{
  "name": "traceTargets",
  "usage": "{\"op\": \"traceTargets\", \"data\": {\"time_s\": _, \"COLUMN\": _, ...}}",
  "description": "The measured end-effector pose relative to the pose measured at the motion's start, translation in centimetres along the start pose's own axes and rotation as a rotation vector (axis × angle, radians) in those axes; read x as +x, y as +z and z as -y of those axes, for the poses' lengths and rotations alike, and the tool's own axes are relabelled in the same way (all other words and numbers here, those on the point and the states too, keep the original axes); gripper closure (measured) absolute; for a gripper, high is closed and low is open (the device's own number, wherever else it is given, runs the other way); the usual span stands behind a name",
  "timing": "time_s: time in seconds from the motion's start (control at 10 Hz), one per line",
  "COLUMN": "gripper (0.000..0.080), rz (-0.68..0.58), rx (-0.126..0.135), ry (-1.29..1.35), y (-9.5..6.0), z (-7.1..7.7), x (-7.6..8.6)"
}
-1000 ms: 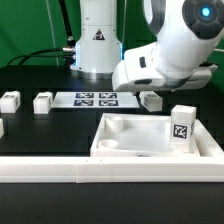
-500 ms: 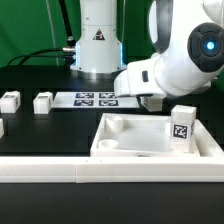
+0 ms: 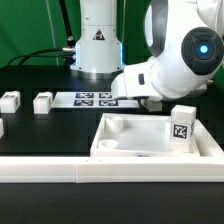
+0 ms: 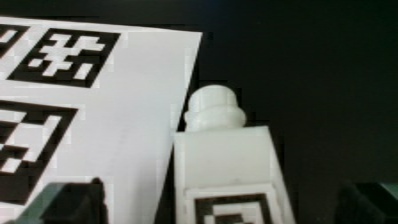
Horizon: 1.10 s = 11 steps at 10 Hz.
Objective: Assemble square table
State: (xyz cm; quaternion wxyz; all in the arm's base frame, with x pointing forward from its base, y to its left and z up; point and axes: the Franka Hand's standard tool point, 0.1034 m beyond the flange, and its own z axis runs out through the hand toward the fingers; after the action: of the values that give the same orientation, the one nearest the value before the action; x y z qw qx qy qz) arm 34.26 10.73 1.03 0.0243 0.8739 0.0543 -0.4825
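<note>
The square tabletop [image 3: 140, 150], a white slab with a rim and round corner sockets, lies at the front right. One tagged leg [image 3: 181, 125] stands on its right side. Two more legs [image 3: 9, 101] [image 3: 42, 102] lie at the exterior view's left, and another shows at the left edge [image 3: 1, 128]. My gripper [image 3: 152, 101] is low beside the marker board [image 3: 92, 99], mostly hidden by the wrist. In the wrist view a white leg [image 4: 228, 150] with a rounded peg end lies between my open fingers [image 4: 63, 205]. The gripper [image 4: 217, 208] is not touching it.
A long white border wall [image 3: 100, 175] runs along the front edge. The robot base [image 3: 97, 45] stands behind the marker board, which also shows in the wrist view [image 4: 89, 100] beside the leg. Cables lie at the back left.
The arm has swung and lowered over the leg beside the marker board. That leg was visible in the exterior view a second ago and is now partly hidden by the wrist.
</note>
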Motion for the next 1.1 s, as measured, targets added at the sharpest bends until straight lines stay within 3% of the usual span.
{"op": "traceTargets", "data": {"time_s": 0.1, "gripper": 0.0278, "rz": 0.0, "rx": 0.001, "ry": 0.001, "y": 0.0, "z": 0.0, "x": 0.0}}
{"op": "traceTargets", "data": {"time_s": 0.2, "gripper": 0.0278, "rz": 0.0, "rx": 0.001, "ry": 0.001, "y": 0.0, "z": -0.1, "x": 0.0}}
{"op": "traceTargets", "data": {"time_s": 0.3, "gripper": 0.0429, "rz": 0.0, "rx": 0.002, "ry": 0.001, "y": 0.0, "z": -0.1, "x": 0.0}}
{"op": "traceTargets", "data": {"time_s": 0.4, "gripper": 0.0514, "rz": 0.0, "rx": 0.003, "ry": 0.002, "y": 0.0, "z": -0.1, "x": 0.0}}
{"op": "traceTargets", "data": {"time_s": 0.9, "gripper": 0.0514, "rz": 0.01, "rx": 0.01, "ry": 0.005, "y": -0.3, "z": -0.5, "x": -0.3}}
{"op": "traceTargets", "data": {"time_s": 1.1, "gripper": 0.0514, "rz": 0.023, "rx": 0.025, "ry": 0.013, "y": -2.6, "z": -1.0, "x": -1.6}}
